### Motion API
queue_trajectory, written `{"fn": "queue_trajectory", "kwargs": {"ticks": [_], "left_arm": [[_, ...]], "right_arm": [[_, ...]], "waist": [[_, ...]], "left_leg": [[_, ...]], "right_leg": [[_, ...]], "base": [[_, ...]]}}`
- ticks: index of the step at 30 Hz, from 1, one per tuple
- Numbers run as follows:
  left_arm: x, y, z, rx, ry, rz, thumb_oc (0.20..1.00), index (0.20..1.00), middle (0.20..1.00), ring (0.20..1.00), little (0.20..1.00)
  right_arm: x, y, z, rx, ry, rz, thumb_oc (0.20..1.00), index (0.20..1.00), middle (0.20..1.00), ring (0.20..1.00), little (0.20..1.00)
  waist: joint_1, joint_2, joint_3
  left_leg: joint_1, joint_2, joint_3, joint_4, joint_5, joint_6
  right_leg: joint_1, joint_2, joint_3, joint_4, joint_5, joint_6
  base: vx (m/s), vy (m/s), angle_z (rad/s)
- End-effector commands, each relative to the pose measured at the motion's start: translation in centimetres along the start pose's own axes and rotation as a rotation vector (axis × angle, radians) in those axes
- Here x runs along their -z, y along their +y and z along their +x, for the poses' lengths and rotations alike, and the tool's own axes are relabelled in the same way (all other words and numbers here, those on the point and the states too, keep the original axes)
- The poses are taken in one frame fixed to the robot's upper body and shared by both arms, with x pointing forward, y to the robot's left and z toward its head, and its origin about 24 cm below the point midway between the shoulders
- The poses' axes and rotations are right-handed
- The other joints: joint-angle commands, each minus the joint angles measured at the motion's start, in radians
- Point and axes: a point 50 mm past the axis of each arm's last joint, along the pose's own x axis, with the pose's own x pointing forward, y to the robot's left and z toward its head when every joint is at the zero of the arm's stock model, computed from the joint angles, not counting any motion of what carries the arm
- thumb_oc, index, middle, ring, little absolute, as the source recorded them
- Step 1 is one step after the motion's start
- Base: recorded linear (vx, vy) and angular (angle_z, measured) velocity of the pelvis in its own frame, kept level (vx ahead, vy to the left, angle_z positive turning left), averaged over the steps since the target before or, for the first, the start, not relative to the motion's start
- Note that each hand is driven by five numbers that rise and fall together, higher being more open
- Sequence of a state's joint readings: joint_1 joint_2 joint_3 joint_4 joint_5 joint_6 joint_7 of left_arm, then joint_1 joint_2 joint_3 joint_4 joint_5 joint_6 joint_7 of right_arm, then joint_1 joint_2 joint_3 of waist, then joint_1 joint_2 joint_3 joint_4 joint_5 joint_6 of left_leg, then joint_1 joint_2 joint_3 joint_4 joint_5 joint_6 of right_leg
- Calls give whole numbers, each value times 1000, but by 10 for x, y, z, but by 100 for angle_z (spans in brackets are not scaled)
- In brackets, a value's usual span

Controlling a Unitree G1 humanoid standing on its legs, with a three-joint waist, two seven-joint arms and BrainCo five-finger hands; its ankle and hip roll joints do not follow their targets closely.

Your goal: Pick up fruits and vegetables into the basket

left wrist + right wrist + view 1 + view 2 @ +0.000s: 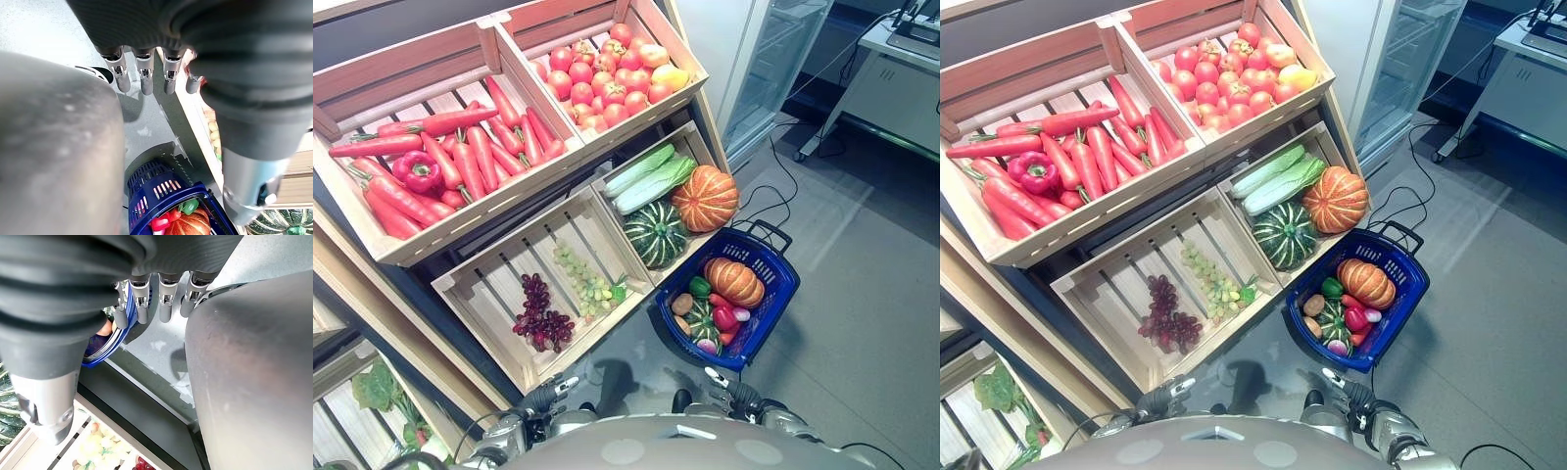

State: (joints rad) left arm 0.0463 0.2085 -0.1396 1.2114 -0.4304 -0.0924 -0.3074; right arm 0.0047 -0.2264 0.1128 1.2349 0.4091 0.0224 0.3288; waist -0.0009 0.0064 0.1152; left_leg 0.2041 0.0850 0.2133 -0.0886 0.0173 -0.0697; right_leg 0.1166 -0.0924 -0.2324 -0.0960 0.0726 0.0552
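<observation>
So basket (773, 284) on floor already partly loaded: pumpkin (734, 281), peppers. We've both hands low, left hand (546, 395) and right hand (729, 390), fingers relaxed, empty. Crates (494, 294) stocked, grape one mostly empty.

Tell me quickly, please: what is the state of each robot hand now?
Left robot hand: open, fingers straight, holding nothing.
Right robot hand: open, fingers straight, holding nothing.

A blue basket (773, 294) on the floor holds an orange pumpkin (734, 281) among mixed vegetables.
</observation>
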Motion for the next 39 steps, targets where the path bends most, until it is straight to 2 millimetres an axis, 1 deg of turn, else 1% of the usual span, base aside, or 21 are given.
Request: {"fn": "queue_trajectory", "kwargs": {"ticks": [1, 4, 8, 10, 12, 14, 17, 18, 23, 25, 26, 27, 28, 30, 31, 32, 33, 34, 35, 37, 39], "left_arm": [[-19, -10, 8, -8, -69, 90, 1000, 1000, 1000, 1000, 1000], [-24, -11, 8, -21, -105, 151, 1000, 1000, 1000, 1000, 1000], [-44, -16, 8, -66, -214, 390, 1000, 1000, 1000, 1000, 1000], [-55, -18, 8, -102, -287, 462, 1000, 1000, 1000, 1000, 1000], [-78, -25, 3, -152, -455, 587, 1000, 1000, 1000, 1000, 1000], [-94, -32, -2, -179, -580, 724, 1000, 1000, 1000, 1000, 1000], [-111, -40, -8, -217, -714, 879, 1000, 1000, 1000, 1000, 1000], [-112, -40, -9, -221, -723, 895, 1000, 1000, 1000, 1000, 1000], [-131, -38, -16, -325, -815, 1131, 1000, 1000, 1000, 1000, 1000], [-141, -32, -19, -437, -835, 1318, 1000, 1000, 1000, 1000, 1000], [-144, -29, -18, -468, -824, 1370, 1000, 1000, 1000, 1000, 1000], [-151, -26, -20, -528, -840, 1440, 1000, 1000, 1000, 1000, 1000], [-163, -26, -22, -583, -867, 1490, 1000, 1000, 1000, 1000, 1000], [-180, -27, -27, -669, -918, 1582, 1000, 1000, 1000, 1000, 1000], [-191, -28, -29, -722, -939, 1633, 1000, 1000, 1000, 1000, 1000], [-197, -29, -30, -756, -945, 1673, 1000, 1000, 1000, 1000, 1000], [-199, -29, -31, -779, -950, 1709, 1000, 1000, 1000, 1000, 1000], [-199, -29, -31, -782, -953, 1709, 1000, 1000, 1000, 1000, 1000], [-202, -28, -31, -813, -951, 1739, 1000, 1000, 1000, 1000, 1000], [-205, -28, -32, -838, -950, 1756, 1000, 1000, 1000, 1000, 1000], [-207, -25, -33, -883, -935, 1839, 1000, 1000, 1000, 1000, 1000]], "right_arm": [[6, 3, 3, 8, 66, -24, 1000, 1000, 1000, 1000, 1000], [5, 3, 3, 8, 64, -24, 1000, 1000, 1000, 1000, 1000], [2, 1, 2, 11, 56, -25, 1000, 1000, 1000, 1000, 1000], [0, 0, 2, 14, 47, -27, 1000, 1000, 1000, 1000, 1000], [-4, -4, 1, 31, 25, -44, 1000, 1000, 1000, 1000, 1000], [-10, -9, -1, 46, -11, -67, 1000, 1000, 1000, 1000, 1000], [-17, -12, -2, 58, -58, -87, 1000, 1000, 1000, 1000, 1000], [-18, -12, -2, 59, -65, -90, 1000, 1000, 1000, 1000, 1000], [-32, -17, -6, 69, -176, -72, 1000, 1000, 1000, 1000, 1000], [-43, -19, -9, 66, -249, -74, 1000, 1000, 1000, 1000, 1000], [-47, -20, -10, 64, -274, -72, 1000, 1000, 1000, 1000, 1000], [-58, -21, -12, 56, -321, -74, 1000, 1000, 1000, 1000, 1000], [-73, -21, -15, 50, -383, -82, 1000, 1000, 1000, 1000, 1000], [-97, -19, -20, 33, -476, -87, 1000, 1000, 1000, 1000, 1000], [-114, -18, -25, 22, -539, -87, 1000, 1000, 1000, 1000, 1000], [-124, -17, -29, 16, -583, -87, 1000, 1000, 1000, 1000, 1000], [-133, -16, -33, 12, -622, -95, 1000, 1000, 1000, 1000, 1000], [-135, -16, -33, 12, -626, -97, 1000, 1000, 1000, 1000, 1000], [-145, -15, -38, 7, -668, -110, 1000, 1000, 1000, 1000, 1000], [-152, -14, -42, 2, -694, -120, 1000, 1000, 1000, 1000, 1000], [-166, -10, -49, -14, -754, -148, 1000, 1000, 1000, 1000, 1000]], "waist": [[4, -18, 48], [4, -16, 50], [3, -13, 58], [1, -10, 62], [-3, -4, 68], [-4, 1, 74], [-9, 8, 83], [-10, 9, 84], [-32, 25, 97], [-52, 37, 109], [-58, 41, 114], [-70, 49, 128], [-81, 56, 151], [-97, 63, 189], [-108, 68, 215], [-116, 74, 234], [-124, 78, 249], [-124, 79, 250], [-134, 82, 270], [-139, 83, 281], [-152, 83, 306]], "left_leg": [[-23, -37, -28, 31, -52, 48], [-23, -37, -28, 31, -52, 48], [-27, -36, -28, 33, -52, 47], [-28, -36, -27, 30, -49, 47], [-29, -36, -25, 27, -48, 46], [-33, -35, -25, 28, -46, 44], [-37, -33, -24, 26, -44, 43], [-37, -33, -23, 25, -44, 43], [-49, -24, -14, 29, -38, 44], [-64, -21, -9, 36, -36, 45], [-71, -20, -8, 40, -36, 45], [-88, -20, -6, 50, -35, 44], [-111, -21, -6, 58, -33, 43], [-149, -23, -3, 70, -26, 40], [-179, -26, -1, 83, -22, 36], [-198, -27, 1, 96, -20, 33], [-218, -29, 5, 111, -19, 28], [-223, -29, 5, 116, -19, 28], [-243, -31, 8, 143, -26, 24], [-262, -31, 10, 165, -30, 23], [-302, -31, 15, 214, -39, 20]], "right_leg": [[44, -50, -46, 52, -57, 64], [43, -51, -46, 54, -59, 64], [36, -51, -44, 59, -61, 66], [31, -50, -42, 62, -60, 67], [27, -50, -42, 63, -62, 67], [21, -50, -40, 67, -62, 67], [12, -51, -35, 74, -64, 68], [11, -52, -35, 76, -64, 68], [-18, -58, -22, 127, -87, 69], [-48, -63, -10, 169, -107, 66], [-60, -64, -8, 185, -114, 65], [-88, -66, -1, 212, -124, 62], [-123, -70, 3, 236, -132, 59], [-173, -74, 9, 263, -135, 54], [-209, -75, 16, 279, -136, 50], [-231, -76, 20, 290, -137, 47], [-249, -78, 26, 298, -135, 45], [-253, -78, 27, 300, -136, 44], [-272, -80, 36, 313, -140, 40], [-289, -81, 42, 323, -141, 37], [-327, -82, 54, 347, -142, 28]], "base": [[0, 0, 0], [0, 0, 0], [0, 0, 0], [0, 0, 0], [14, 16, 0], [14, 16, 0], [35, 13, 0], [44, 16, -1], [67, 19, -1], [72, 53, 0], [47, 61, -5], [-30, 61, -13], [-76, 63, -18], [-149, 53, -17], [-155, 52, -8], [-105, 48, -3], [-37, 35, -2], [-16, 39, -5], [-15, 25, -6], [-14, 28, -20], [-11, 23, -17]]}}
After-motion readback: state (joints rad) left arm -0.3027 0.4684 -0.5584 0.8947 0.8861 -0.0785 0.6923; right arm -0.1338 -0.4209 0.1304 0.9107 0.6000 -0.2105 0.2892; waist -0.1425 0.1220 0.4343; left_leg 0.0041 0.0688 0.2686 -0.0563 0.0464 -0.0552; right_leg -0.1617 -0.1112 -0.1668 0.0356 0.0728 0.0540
